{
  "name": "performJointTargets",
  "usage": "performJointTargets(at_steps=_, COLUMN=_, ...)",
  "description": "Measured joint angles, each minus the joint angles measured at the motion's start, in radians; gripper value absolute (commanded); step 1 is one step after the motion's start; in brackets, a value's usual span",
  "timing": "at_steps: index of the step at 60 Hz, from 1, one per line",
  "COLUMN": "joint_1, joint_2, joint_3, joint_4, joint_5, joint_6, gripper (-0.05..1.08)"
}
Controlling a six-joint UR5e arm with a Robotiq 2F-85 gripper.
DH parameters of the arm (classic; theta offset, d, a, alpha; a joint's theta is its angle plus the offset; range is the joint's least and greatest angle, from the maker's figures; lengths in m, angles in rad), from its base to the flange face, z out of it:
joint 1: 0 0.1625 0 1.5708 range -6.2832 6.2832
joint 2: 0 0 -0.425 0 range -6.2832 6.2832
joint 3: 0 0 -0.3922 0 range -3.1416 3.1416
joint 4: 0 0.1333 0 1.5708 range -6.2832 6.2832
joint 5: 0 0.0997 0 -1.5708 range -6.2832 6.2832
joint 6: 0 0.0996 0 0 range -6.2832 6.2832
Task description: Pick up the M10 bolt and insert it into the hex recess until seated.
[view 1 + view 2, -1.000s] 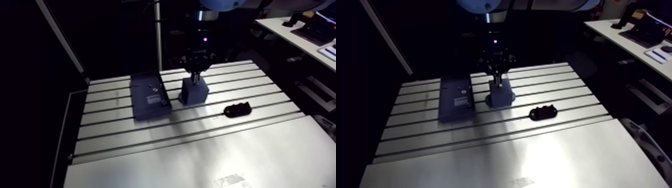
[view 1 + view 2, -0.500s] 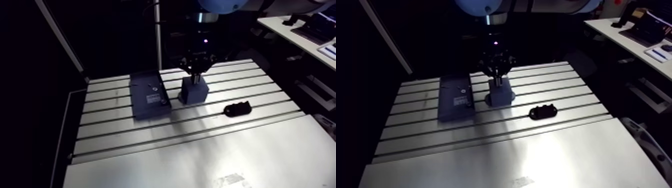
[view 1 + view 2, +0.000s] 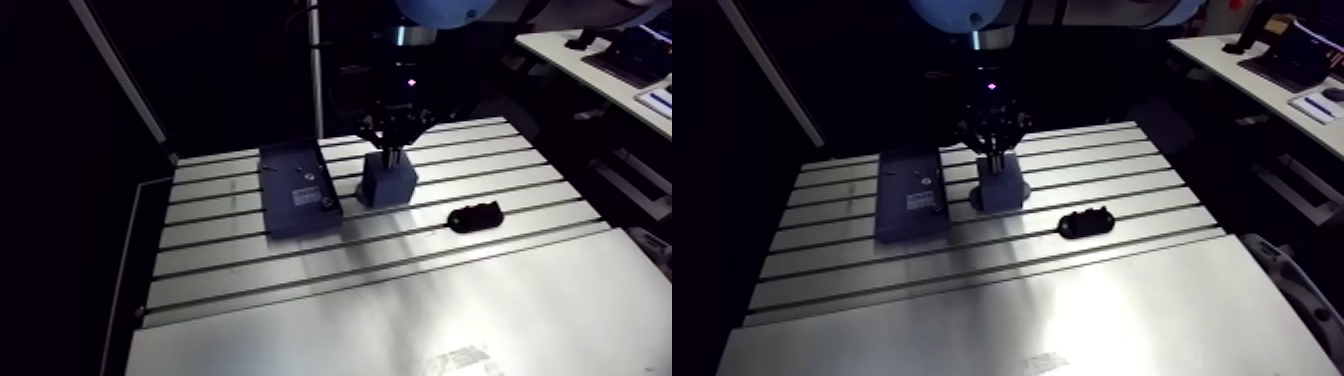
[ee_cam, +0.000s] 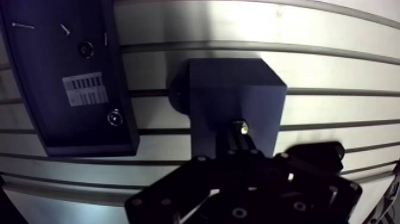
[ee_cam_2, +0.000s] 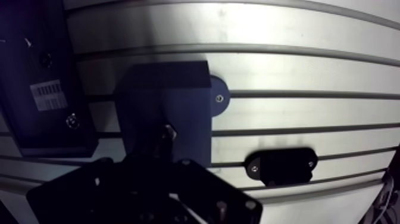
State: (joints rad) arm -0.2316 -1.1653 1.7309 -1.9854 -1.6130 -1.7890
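**Bolt held over the block, not in yet**

The gripper (image 4: 238, 149) hangs over the dark block (image 4: 238, 89). Its fingers seem to be clamped on the bolt (image 4: 240, 126), which points down at the top of the block, but it is dark there, so I am not sure. The pick-up looks done. Pushing the bolt into the hole until it sits is left. I cannot see the hole. Almost nothing differs from the earlier pictures: block and gripper are where they were.
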Motion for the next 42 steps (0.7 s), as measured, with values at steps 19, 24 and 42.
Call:
performJointTargets(at_steps=19, joint_1=0.0, joint_2=0.005, joint_3=-0.001, joint_4=0.0, joint_5=-0.002, joint_6=-0.014, gripper=1.08)
performJointTargets(at_steps=24, joint_1=-0.001, joint_2=0.005, joint_3=-0.001, joint_4=0.0, joint_5=-0.002, joint_6=-0.017, gripper=1.08)
performJointTargets(at_steps=42, joint_1=-0.002, joint_2=-0.002, joint_3=-0.005, joint_4=0.005, joint_5=-0.002, joint_6=-0.021, gripper=1.08)
